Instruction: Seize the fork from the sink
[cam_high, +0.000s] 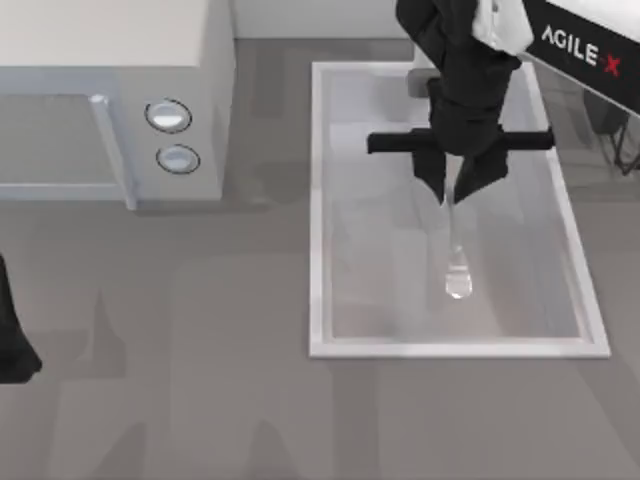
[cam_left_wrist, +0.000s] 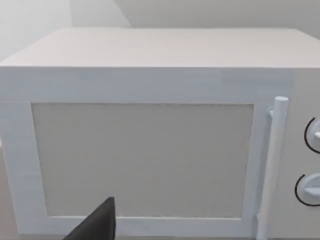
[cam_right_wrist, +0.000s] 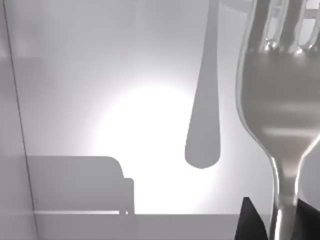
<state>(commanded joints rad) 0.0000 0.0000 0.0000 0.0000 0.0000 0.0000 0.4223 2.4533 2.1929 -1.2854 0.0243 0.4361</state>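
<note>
Right end effector (cam_high: 452, 188) over the sink (cam_high: 318, 200) in upper right of the frame, clenched on the fork (cam_high: 456, 255), left end effector (cam_high: 12, 340) parked at left edge, grip state I cannot tell

Two matte black AgileX arms, one lettered on a black panel

The right arm's gripper (cam_high: 452, 190) was all black, a blocky body with a flat crossbar jutting out to either side and two tapering black fingers (cam_high: 430, 172) narrowing to blunt tips. Above it the arm was a chunky black column with a white casing section, and beside it ran a black panel edged in white that bore "AGILE" in white capitals followed by a red "X". The left gripper (cam_high: 12, 345) showed as a dark, angular black shape with a pointed wedge-like tip.
</note>
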